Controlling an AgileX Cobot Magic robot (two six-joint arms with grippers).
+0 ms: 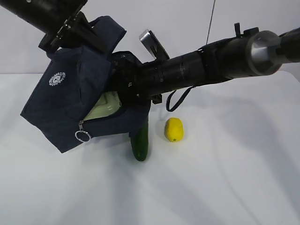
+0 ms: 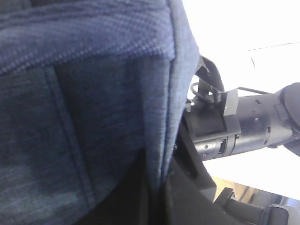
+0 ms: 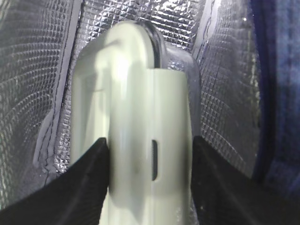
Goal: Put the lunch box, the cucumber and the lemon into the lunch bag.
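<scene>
Lunch box [image 3: 140,140] between right jaws

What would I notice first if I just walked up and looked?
The navy bag, held up tilted at the left, with the right pincer reaching inside and gripping the lunch box against the silver lining. On the white table below wait a lemon and a cucumber, still outside.

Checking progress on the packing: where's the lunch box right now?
Inside the lunch bag: the right wrist view shows the lunch box between the right gripper fingers against the silver lining, and the exterior view shows its pale lid in the bag's opening, left of centre.
</scene>
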